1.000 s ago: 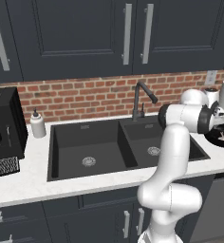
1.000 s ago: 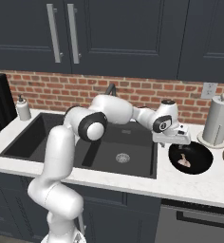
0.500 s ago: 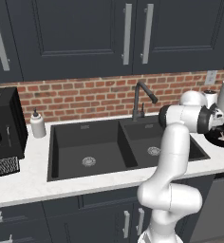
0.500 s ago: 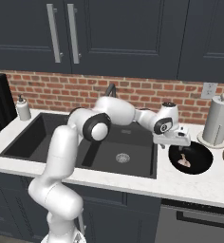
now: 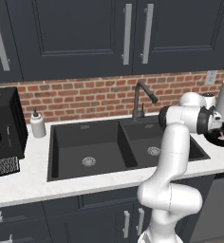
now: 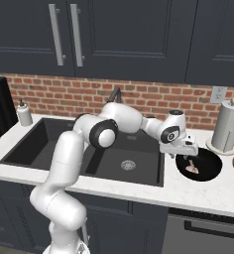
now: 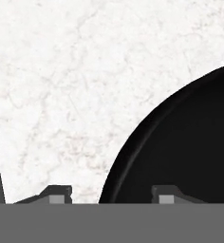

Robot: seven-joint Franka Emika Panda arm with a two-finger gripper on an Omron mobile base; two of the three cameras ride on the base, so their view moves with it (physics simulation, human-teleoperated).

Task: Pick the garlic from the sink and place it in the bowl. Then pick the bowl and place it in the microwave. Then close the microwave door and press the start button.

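Gripper [image 6: 184,150]: jaws apparently narrowed astride bowl [image 6: 199,164] rim since a second ago (garlic [image 6: 191,167] inside); lift awaited.

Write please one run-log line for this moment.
garlic: in bowl | gripper: astride bowl's left rim, closing | bowl: on counter | next: lift bowl

- No text, label, brand, number or sign can be read in any view.
- The black countertop appliance [image 5: 4,124], left of the sink [image 5: 118,144], carries no legible marking.
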